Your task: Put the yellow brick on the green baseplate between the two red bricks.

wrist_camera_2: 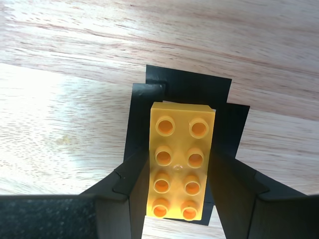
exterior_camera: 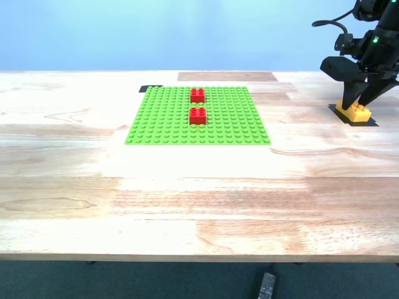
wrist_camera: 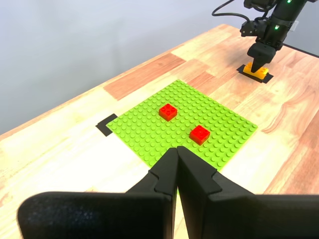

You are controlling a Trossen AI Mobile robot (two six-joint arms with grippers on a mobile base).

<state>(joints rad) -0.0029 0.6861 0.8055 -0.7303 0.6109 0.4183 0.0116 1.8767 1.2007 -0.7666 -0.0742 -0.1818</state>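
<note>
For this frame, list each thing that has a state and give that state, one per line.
yellow brick: studs up on a black tape patch, off the baseplate, between my second gripper's fingers.
green baseplate: flat on the table.
two red bricks: seated on the baseplate, a gap between them.
my second gripper: shut on the brick.
my first gripper: shut, empty.

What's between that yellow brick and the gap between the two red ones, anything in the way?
Nothing visible. My second gripper straddles the yellow brick at the exterior view's right. Between it and the green baseplate lies only bare table, and the gap between the red bricks shows only green studs.
</note>
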